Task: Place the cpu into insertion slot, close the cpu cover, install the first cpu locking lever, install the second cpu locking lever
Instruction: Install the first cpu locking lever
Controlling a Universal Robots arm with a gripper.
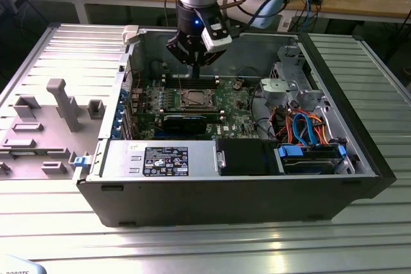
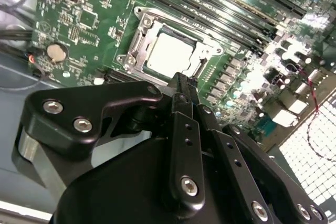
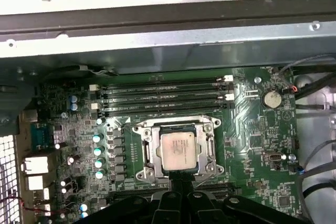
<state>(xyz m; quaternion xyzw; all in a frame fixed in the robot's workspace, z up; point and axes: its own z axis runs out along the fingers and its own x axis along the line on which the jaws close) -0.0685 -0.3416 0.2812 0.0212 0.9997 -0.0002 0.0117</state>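
The cpu (image 3: pixel 178 150) sits inside computer case (image 1: pixel 237 203) on ribbed metal table (image 1: pixel 205 248)

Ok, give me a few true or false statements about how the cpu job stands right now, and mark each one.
1. The cpu lies in the insertion slot. True.
2. The gripper is holding the cpu. False: it is shut on nothing, close to the slot's edge.
3. The cpu cover lies flat, framing the cpu. True.
4. The computer case is closed up. False: it is open, with the green board exposed.
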